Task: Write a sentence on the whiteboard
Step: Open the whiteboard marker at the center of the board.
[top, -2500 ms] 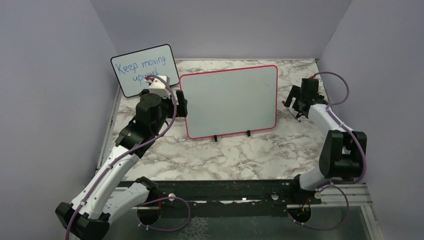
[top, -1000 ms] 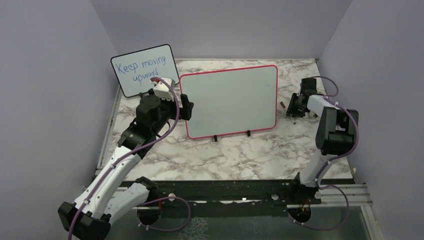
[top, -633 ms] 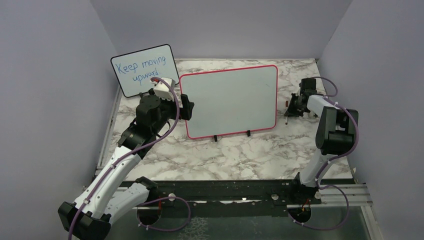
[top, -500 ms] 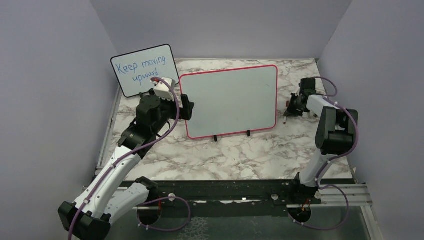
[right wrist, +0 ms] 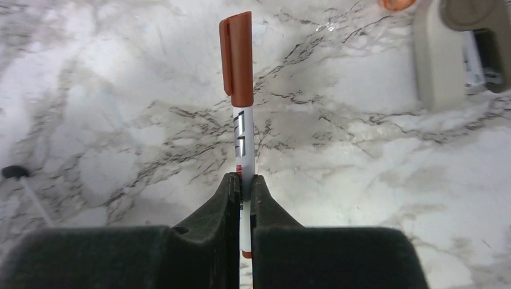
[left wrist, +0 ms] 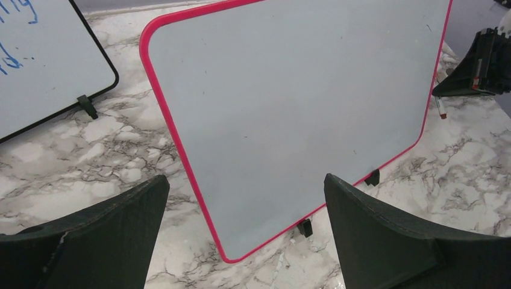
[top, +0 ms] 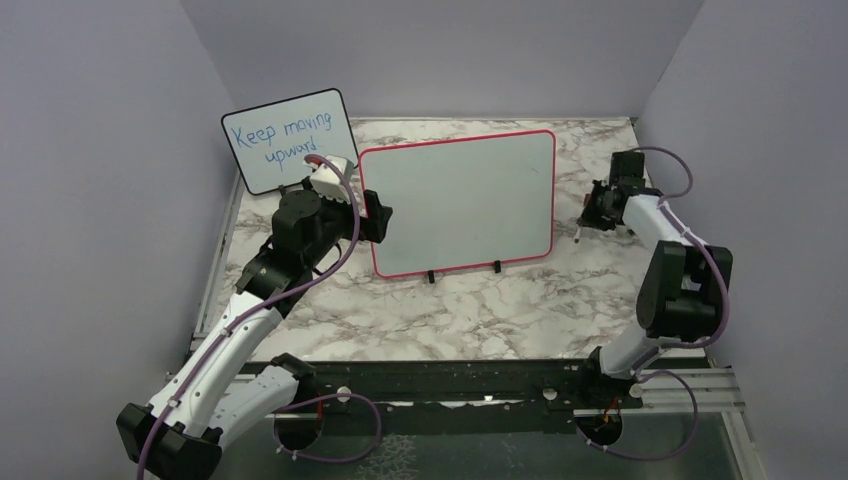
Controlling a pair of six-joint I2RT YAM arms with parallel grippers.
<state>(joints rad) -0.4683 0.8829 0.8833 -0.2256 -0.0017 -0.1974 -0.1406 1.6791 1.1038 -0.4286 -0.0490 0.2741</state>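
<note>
Top external view: large pink-framed whiteboard propped upright on small black feet at the middle of the marble table, towards the far side. Face plain pale grey from edge to edge, nothing written on it yet. To its left and a little farther back, a smaller board with a black frame and blue handwriting.

Left gripper at the left edge of the whiteboard, fingers spread wide and holding nothing. Seen from the left wrist: both dark fingers low in the foreground, far apart, with the whiteboard and its pink rim between them and beyond. Cannot tell whether touching the frame.

Right gripper low over the table, just right of the whiteboard and apart from it. Seen from the right wrist: right gripper pressed together on a thin white marker, pinching its barrel. Marker pointing away from the fingers, reddish-brown cap on. Bare marble underneath; cannot tell whether the marker touches it. At the upper right of that view, a grey-beige block on the table.
</note>
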